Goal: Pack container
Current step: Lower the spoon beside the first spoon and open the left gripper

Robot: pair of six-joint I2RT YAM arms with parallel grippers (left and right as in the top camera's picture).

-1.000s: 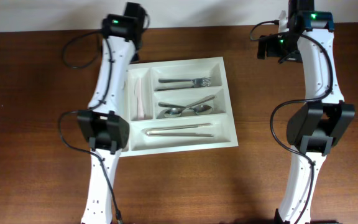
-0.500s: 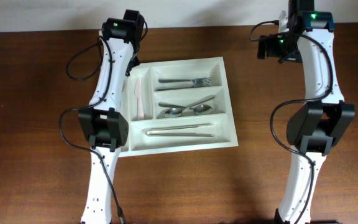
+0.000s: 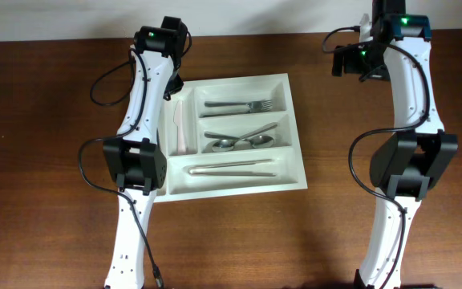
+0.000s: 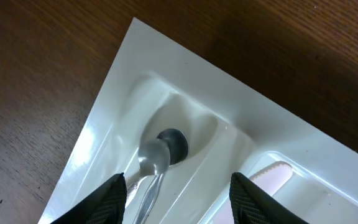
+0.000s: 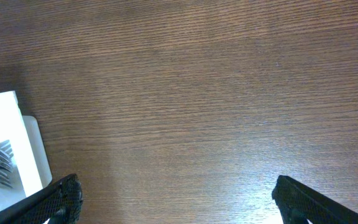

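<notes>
The tray (image 3: 292,128) is being observed on the surface (image 3: 46,160), centre-left of the overhead frame. The left end effector (image 4: 179,183) is being held open over the tray's upper-left corner slot, with a metal utensil (image 4: 157,158) lying between its fingers. The right end effector (image 5: 178,186) is being held wide open over bare wood, upper right.

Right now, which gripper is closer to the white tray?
Left. The left gripper hovers over a corner of the tray; the right gripper hangs over the table, off the tray's right side.
</notes>
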